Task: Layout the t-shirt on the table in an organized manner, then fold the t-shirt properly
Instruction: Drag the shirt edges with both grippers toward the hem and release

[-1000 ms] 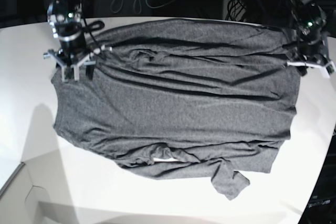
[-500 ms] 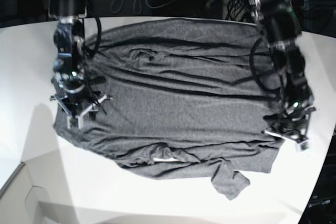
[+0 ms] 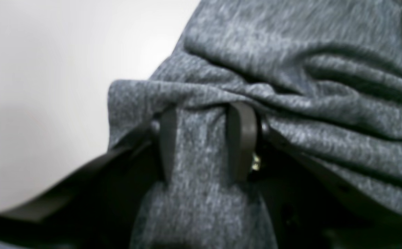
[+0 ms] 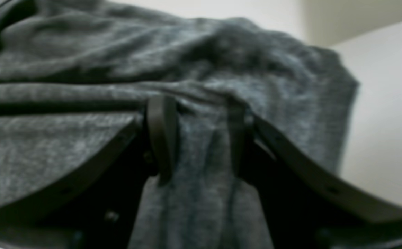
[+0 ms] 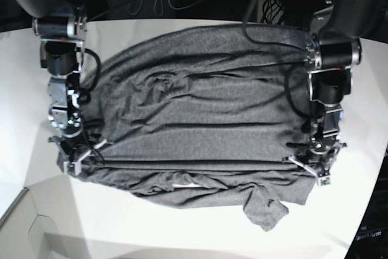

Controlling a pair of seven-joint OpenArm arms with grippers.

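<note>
While no writing is readable, the t-shirt (image 5: 200,119) lies spread on the table (image 5: 24,89), left gripper (image 5: 313,165) part open and pressing on it near its 4 o'clock edge, right gripper (image 5: 76,154) part open and pressing near 8 o'clock.

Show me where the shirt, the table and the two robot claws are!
shirt (image 5: 200,119): base view, middle of the grey cloth.
table (image 5: 182,235): base view, bare white top near the front edge.
left claw (image 3: 201,138): left wrist view, cloth lying between its fingers.
right claw (image 4: 197,138): right wrist view, cloth lying between its fingers.
</note>
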